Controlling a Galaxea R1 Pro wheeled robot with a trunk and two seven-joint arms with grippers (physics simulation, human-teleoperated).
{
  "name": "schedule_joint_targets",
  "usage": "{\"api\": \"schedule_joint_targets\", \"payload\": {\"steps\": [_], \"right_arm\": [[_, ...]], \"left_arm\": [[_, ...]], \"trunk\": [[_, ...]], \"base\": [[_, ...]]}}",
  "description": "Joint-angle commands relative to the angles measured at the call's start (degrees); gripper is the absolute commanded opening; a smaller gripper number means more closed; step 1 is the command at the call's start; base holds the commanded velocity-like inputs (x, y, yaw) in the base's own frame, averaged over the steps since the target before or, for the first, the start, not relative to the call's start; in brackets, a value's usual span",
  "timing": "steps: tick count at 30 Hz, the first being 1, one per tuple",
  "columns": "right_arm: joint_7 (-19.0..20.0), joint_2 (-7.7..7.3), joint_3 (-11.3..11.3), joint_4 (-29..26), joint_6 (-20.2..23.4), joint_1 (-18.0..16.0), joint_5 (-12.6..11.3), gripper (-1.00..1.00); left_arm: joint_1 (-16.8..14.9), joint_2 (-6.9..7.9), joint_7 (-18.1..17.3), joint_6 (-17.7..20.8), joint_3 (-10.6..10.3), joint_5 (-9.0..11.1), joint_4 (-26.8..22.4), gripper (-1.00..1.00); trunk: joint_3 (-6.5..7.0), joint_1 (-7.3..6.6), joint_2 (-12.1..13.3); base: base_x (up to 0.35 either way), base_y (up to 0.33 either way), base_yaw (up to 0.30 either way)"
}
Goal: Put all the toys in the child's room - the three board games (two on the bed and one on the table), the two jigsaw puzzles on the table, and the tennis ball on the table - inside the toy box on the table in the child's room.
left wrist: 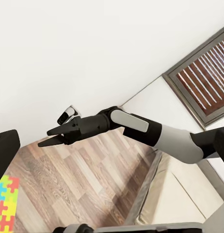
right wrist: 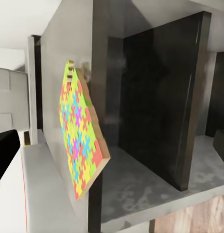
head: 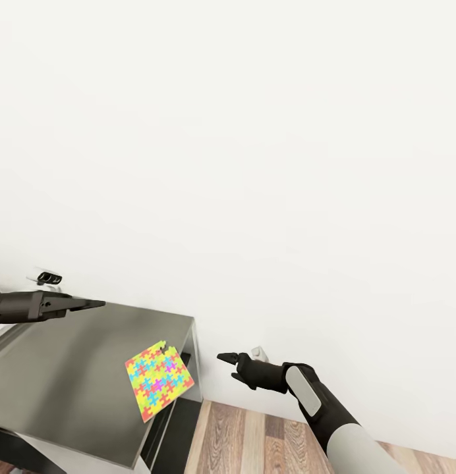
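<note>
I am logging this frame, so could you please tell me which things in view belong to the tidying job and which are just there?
Part of the job:
- jigsaw puzzle, lying near the table's corner
- table
- left claw, empty
- right claw, empty

Just there:
- wood floor
- white wall
- window blind

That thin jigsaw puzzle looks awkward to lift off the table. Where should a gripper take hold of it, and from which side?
Probably by the corner that juts past the table edge. The jigsaw puzzle lies flat near the table's end, its right corner overhanging, so jaws coming from beyond that edge could close above and below the thin board. The right gripper is on that side; the left gripper hovers over the tabletop.
</note>
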Motion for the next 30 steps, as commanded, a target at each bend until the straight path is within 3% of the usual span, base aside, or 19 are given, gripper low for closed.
{"api": "schedule_joint_targets", "payload": {"steps": [1, 10, 22, 30], "right_arm": [[0.1, 0.00, 0.0, 0.0, 0.2, 0.0, 0.0, 1.00], [0.2, 0.00, 0.0, 0.0, 0.2, 0.0, 0.0, 1.00], [0.2, -0.02, 0.0, 0.0, 0.2, 0.0, 0.0, 1.00], [0.2, -0.08, 0.0, 0.0, 0.3, 0.0, 0.0, 1.00]], "left_arm": [[-0.1, 0.06, -0.3, 0.6, -0.1, 0.0, 0.0, 1.00], [-0.1, 0.06, -0.3, 0.6, -0.1, 0.1, 0.1, 1.00], [-0.1, 0.02, -0.3, 0.6, -0.2, 0.1, 0.4, 1.00], [-0.1, 0.06, -0.3, 0.6, -0.2, 0.1, 0.4, 1.00]], "trunk": [[-0.25, 0.23, -0.5], [-1.86, 2.20, -4.1], [-1.86, 2.20, -4.1], [-1.86, 2.20, -4.1]], "base": [[0.000, 0.000, 0.000], [0.000, 0.000, 0.000], [0.000, 0.002, 0.000], [0.000, 0.138, 0.000]]}}
